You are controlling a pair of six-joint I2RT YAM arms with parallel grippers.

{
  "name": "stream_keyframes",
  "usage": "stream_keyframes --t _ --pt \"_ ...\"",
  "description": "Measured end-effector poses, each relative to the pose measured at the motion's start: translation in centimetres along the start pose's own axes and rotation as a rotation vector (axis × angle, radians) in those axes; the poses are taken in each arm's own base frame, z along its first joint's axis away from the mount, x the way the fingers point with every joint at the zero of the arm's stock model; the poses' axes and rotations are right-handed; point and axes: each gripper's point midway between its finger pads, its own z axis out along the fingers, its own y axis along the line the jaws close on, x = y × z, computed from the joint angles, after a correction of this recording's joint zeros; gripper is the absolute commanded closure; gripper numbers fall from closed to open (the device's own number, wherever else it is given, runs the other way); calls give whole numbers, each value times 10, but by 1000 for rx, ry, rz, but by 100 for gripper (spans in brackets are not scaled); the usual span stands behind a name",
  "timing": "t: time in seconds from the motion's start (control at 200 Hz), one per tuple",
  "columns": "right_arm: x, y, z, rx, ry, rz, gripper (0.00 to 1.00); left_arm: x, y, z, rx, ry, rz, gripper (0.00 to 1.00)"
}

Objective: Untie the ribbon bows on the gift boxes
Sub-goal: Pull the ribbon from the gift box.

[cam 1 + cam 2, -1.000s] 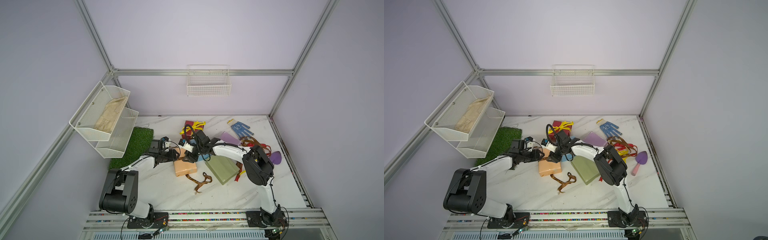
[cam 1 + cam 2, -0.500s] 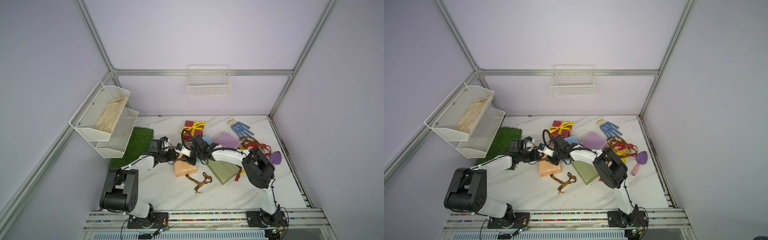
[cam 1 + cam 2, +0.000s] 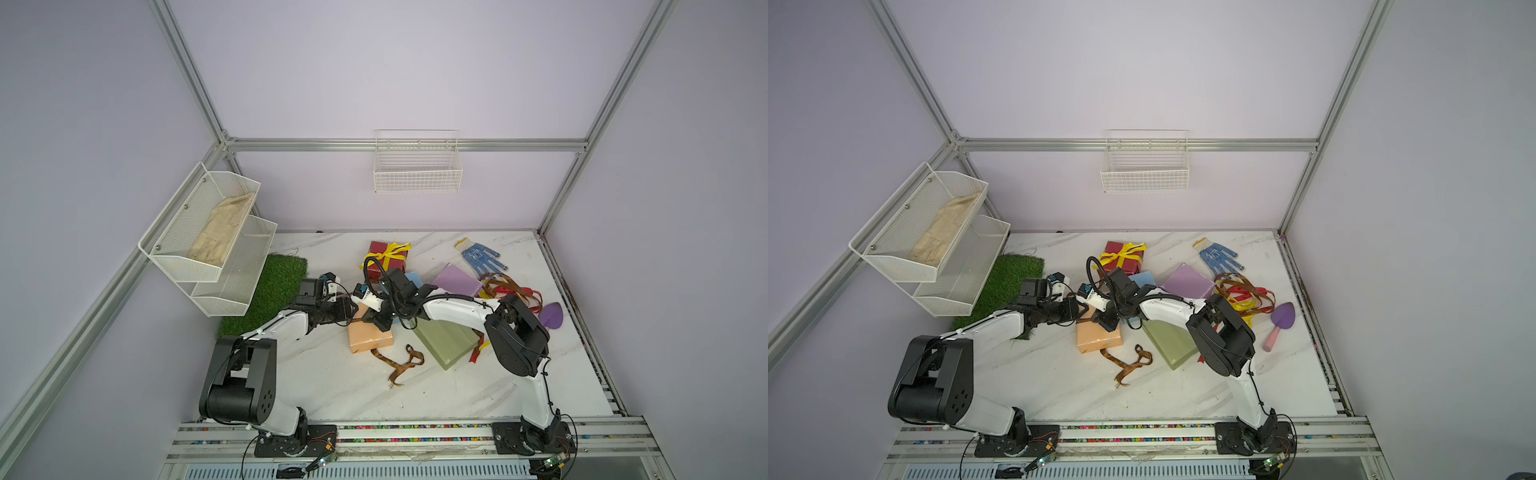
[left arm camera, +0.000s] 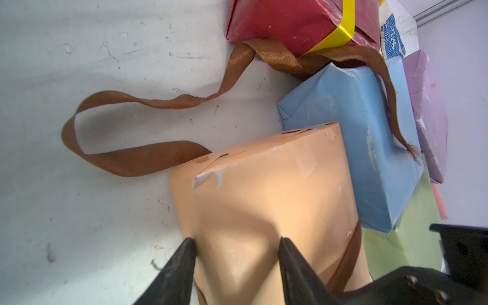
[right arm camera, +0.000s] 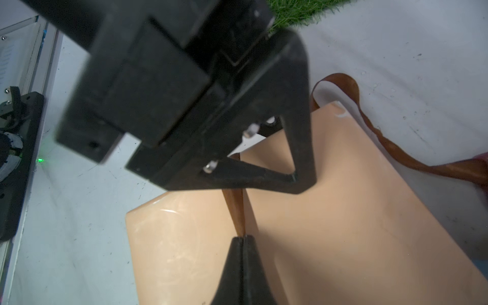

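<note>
Marble table: your right gripper pinches brown ribbon on peach box; left gripper is half open over that box.

glove behind boxes, trowel perhaps rightmost

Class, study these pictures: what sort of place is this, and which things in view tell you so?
Probably a robot test cell, not a home: two arms bolted to a rail at a marble-look table, plain lilac walls framed in aluminium bars, and wire baskets hung as props.
</note>
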Motion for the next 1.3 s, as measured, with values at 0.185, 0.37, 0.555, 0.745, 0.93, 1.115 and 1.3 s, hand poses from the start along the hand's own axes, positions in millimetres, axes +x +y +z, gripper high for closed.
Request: stream_keyframes --t 0.185,0.37,0.555,0.745,0.93,1.115,1.3 --pt "-32 8 -30 -14 -81 0 100 -1 0 0 0 -2 8 48" --pt "-94 19 -87 9 -235 -65 100 -2 -1 -1 -2 -10 18 48" --pt "-153 24 -142 59 -384 -151 100 -3 -1 -2 -3 -15 21 48" --pt "-203 21 -187 136 -499 -249 100 -5 0 -2 -7 -23 24 49" --pt "-262 27 -253 252 -650 -389 100 -6 0 -3 -15 -29 32 49" --pt "-302 36 -312 390 -766 -518 100 -6 1 -5 -22 -35 45 49" --pt "-326 44 -362 518 -845 -611 100 -4 3 -7 -31 -39 53 49"
